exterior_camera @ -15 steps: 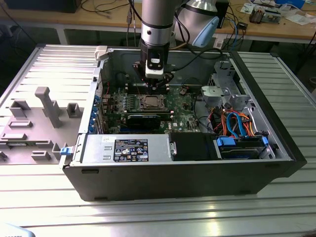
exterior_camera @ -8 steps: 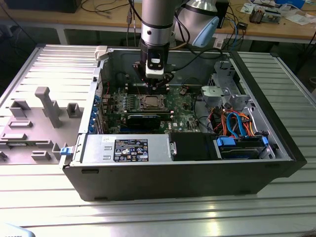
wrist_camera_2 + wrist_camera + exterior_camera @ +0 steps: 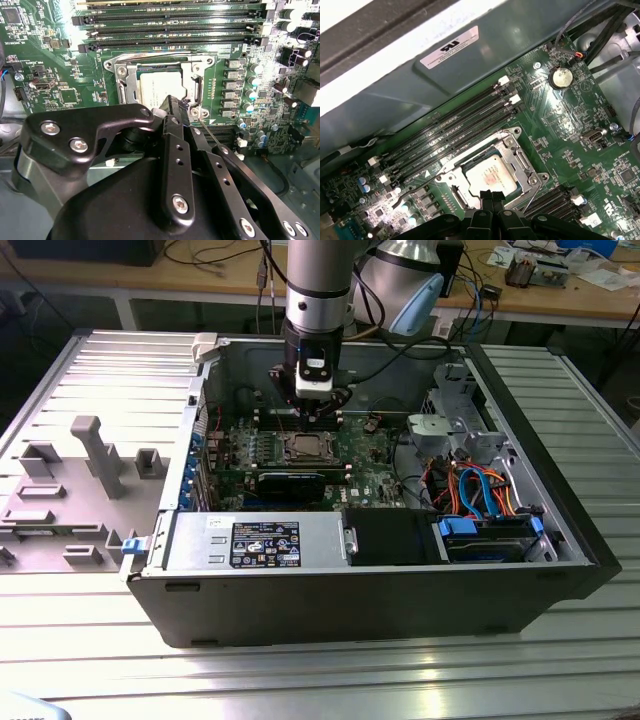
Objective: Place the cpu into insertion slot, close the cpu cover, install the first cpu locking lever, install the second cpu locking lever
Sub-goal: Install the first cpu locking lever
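In the exterior view, the gripper (image 3: 312, 410) is hung low inside the open computer case (image 3: 560, 530), just above the socket (image 3: 305, 447) on the green board (image 3: 375, 475), likely for work at the socket's edge. In the second wrist view, the fingers (image 3: 176, 111) are seen drawn narrow together, holding nothing evident, at the rim of the cover frame (image 3: 126, 80). In the first wrist view, the chip (image 3: 492, 174) is seated in the socket, the frame lowered around it.

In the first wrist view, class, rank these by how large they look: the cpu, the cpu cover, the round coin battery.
1. cpu cover, framing the chip
2. cpu
3. coin battery, clearly smallest
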`<state>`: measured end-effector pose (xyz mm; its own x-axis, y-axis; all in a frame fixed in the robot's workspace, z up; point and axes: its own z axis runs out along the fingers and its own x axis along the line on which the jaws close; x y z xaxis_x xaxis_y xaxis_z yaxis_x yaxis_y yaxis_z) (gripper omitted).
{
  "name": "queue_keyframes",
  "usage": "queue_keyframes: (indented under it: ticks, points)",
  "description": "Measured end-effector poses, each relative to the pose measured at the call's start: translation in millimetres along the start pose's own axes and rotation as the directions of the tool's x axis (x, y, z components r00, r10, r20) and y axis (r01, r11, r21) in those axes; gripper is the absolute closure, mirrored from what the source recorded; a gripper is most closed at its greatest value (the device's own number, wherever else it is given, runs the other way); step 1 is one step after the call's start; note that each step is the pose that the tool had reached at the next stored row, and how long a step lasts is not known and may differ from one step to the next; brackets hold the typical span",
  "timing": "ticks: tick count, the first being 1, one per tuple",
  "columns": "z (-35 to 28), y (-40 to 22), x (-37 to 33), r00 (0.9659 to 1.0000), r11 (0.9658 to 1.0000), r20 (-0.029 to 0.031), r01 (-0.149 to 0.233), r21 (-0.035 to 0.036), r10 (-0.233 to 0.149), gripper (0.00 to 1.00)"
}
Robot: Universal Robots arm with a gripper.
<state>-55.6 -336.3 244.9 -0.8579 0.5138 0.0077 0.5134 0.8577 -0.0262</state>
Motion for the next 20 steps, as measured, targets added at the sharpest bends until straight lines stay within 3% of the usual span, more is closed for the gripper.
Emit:
queue_keyframes:
  ticks: [20]
  points:
    - [0.0, 0.0, 0.0, 0.9998, 0.9998, 0.0006, 0.020, 0.0001, -0.020, 0.89]
